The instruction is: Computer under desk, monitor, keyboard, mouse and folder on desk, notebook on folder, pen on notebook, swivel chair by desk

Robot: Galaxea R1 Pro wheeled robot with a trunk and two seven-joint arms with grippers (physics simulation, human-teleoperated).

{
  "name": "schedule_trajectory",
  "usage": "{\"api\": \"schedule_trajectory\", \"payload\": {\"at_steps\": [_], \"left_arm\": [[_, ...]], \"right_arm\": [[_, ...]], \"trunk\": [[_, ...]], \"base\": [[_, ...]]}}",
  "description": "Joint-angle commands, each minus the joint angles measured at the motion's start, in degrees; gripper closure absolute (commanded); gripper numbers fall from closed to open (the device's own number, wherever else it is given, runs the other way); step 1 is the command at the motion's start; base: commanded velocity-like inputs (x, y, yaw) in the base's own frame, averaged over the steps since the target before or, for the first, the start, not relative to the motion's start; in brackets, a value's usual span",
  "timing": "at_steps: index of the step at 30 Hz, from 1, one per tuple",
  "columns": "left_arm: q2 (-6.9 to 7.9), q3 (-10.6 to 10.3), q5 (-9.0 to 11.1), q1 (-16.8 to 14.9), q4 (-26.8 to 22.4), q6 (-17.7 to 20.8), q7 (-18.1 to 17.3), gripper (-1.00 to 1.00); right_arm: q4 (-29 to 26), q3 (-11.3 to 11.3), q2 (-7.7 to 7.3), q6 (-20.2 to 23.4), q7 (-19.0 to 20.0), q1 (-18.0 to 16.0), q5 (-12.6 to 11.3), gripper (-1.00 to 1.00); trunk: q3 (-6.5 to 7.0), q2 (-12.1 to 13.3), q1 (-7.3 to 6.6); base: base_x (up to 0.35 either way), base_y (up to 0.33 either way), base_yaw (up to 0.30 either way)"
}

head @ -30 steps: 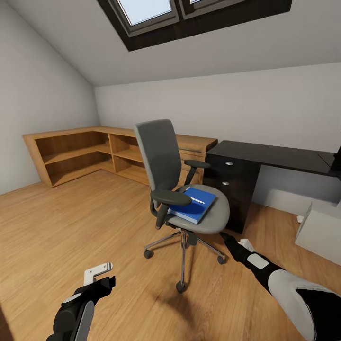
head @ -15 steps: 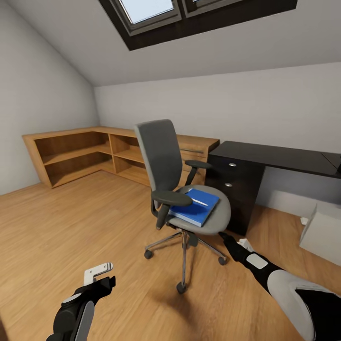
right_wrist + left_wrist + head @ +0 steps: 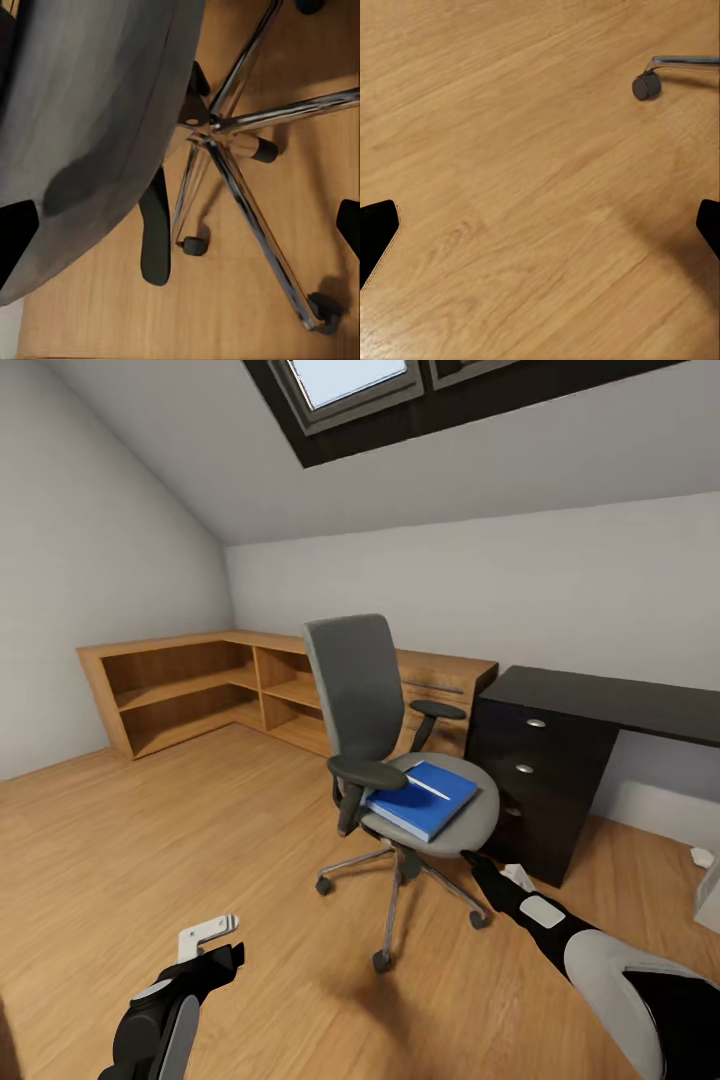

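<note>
The grey swivel chair [image 3: 372,712] stands mid-room on the wood floor, just left of the black desk [image 3: 610,703]. On its seat lies the blue folder [image 3: 415,805], with the white pen [image 3: 432,788] resting on top. My right gripper [image 3: 492,868] hovers open, low beside the seat's front edge; its wrist view looks at the seat top [image 3: 97,97] and chrome base [image 3: 240,172]. Open as well, my left gripper [image 3: 207,938] hangs over bare floor near a caster [image 3: 645,86]. A pale corner of the computer [image 3: 710,888] peeks in at the right edge. Monitor, keyboard, mouse and notebook are out of view.
The desk's black drawer unit [image 3: 540,780] stands close behind the chair. Low wooden shelving [image 3: 190,690] runs along the far wall and left corner. A sloped ceiling with a skylight [image 3: 350,380] rises above. Open wood floor [image 3: 150,830] spreads to the left.
The whole picture has shifted: the camera turned left, so chair and desk sit further right and the computer has nearly left the frame. Both arms keep their places in the view.
</note>
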Motion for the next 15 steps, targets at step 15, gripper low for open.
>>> {"api": "schedule_trajectory", "payload": {"at_steps": [15], "left_arm": [[-0.06,-1.19,0.60,-0.05,-0.03,0.19,0.52,-1.00]], "right_arm": [[0.01,-0.02,-0.11,0.25,0.33,-0.07,-0.23,-1.00]], "trunk": [[0.76,-0.02,0.00]], "base": [[0.006,0.002,0.201]]}}
